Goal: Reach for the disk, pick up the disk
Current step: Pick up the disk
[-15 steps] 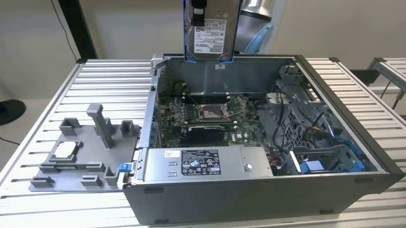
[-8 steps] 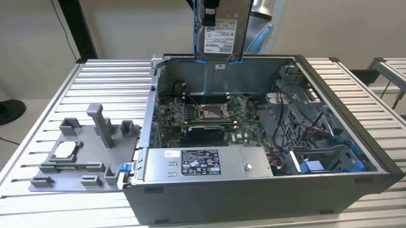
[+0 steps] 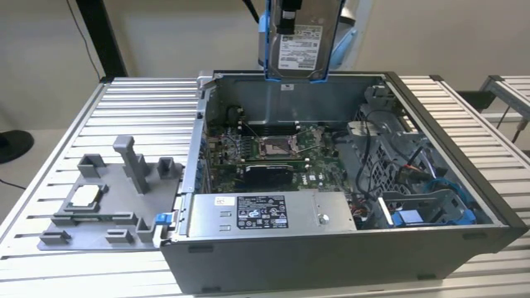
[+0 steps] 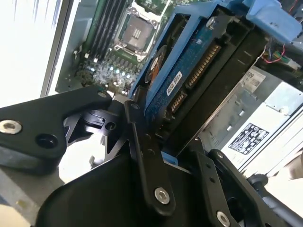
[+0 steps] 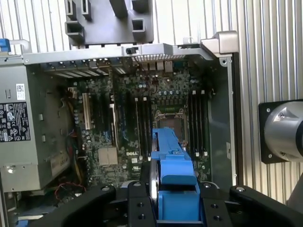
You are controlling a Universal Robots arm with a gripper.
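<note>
The disk (image 3: 300,48), a silver-grey drive with a white label and a blue frame, hangs upright in the air above the far wall of the open computer case (image 3: 431,248). My gripper (image 3: 291,17) is shut on its upper part at the top edge of the exterior view. In the first wrist view the disk's blue frame (image 5: 173,165) sits edge-on between the black fingers (image 5: 137,208), over the motherboard. The second wrist view shows the disk's blue underside and connector (image 4: 194,71) clamped in the gripper (image 4: 161,137).
Inside the case lie the motherboard (image 3: 273,149), a grey power supply box (image 3: 265,214) with a black-and-white label, and blue drive bays (image 3: 431,211) at the exterior view's right. A grey fixture (image 3: 108,198) holding a small square chip (image 3: 87,195) rests on the slatted table (image 3: 141,105).
</note>
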